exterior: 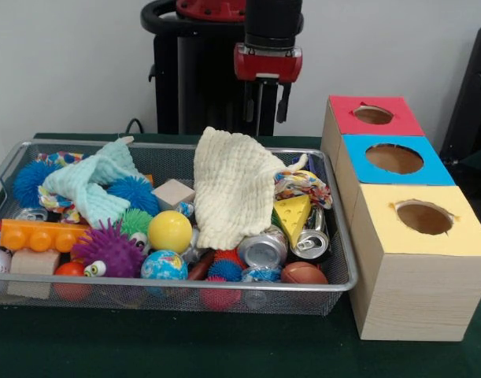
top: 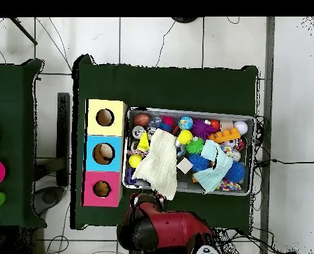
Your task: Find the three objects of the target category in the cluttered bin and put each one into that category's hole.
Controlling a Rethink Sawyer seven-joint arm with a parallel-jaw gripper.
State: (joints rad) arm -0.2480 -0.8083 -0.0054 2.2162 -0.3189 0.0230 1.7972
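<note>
Cream waffle-weave cloth (exterior: pixel 234 187) rests in the wire mesh bin below the red and black gripper (exterior: pixel 260 118), which is open and empty; its lower part drapes over crushed silver cans (exterior: pixel 262 250) and balls. Beside the bin stand wooden boxes with red (exterior: pixel 374 115), blue (exterior: pixel 394 159) and yellow (exterior: pixel 423 217) holed tops.

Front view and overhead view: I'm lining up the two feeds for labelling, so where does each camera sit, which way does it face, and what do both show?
Front view: across the table, facing the robot; it sees the wire mesh bin; the red and black arm's gripper hangs above the bin's far edge.
Overhead view: above, looking straight down; the arm's red body is at the bottom.
Shared: the bin, the cream knitted cloth, and the wooden box with yellow, blue and red tops.
</note>
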